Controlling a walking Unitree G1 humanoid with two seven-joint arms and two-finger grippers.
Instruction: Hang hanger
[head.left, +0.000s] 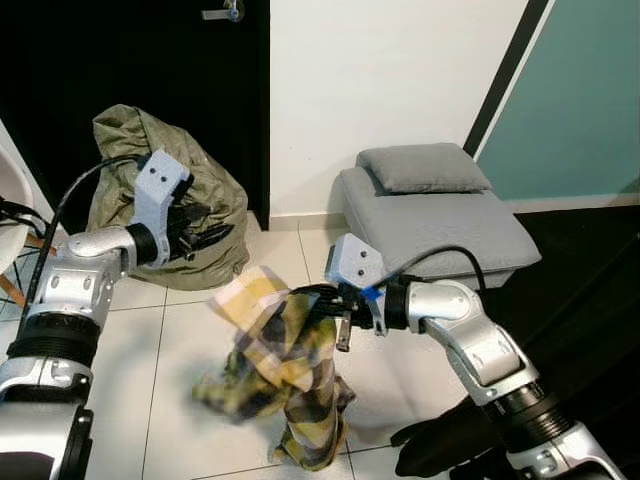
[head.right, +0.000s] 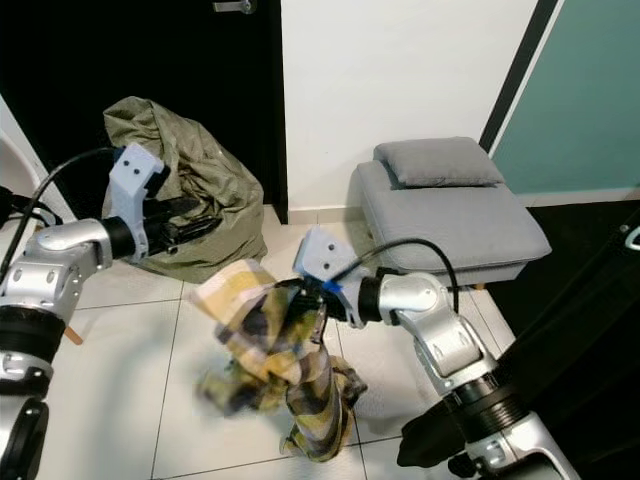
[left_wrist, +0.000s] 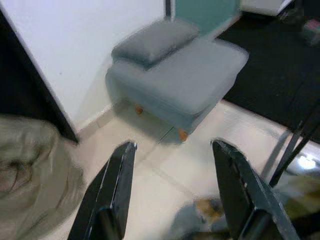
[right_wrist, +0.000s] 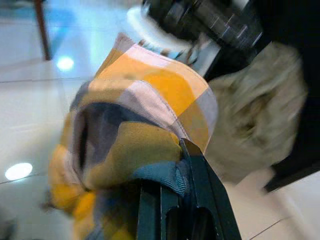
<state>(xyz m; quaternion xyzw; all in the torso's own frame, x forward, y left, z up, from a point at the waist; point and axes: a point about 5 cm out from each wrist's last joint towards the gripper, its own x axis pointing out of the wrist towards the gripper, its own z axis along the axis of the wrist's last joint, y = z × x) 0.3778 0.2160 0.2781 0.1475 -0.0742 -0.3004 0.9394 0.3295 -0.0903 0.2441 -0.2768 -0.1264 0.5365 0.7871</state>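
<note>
Plaid shirt (head.left: 285, 370) blurred, pinched in right claw (head.left: 338, 306) | hanger hidden | left claw (left_wrist: 172, 192) wide open, empty

A yellow, grey and dark plaid shirt (head.left: 275, 375) hangs bunched in mid-air above the white tiled floor (head.left: 180, 340), its top pinched in the closed fingers of the right gripper (head.left: 335, 305). The fabric drapes downward in loose folds, its lower end trailing on the tiles. Its upper left part is blurred. Whether a hanger sits inside the cloth cannot be told.
</note>
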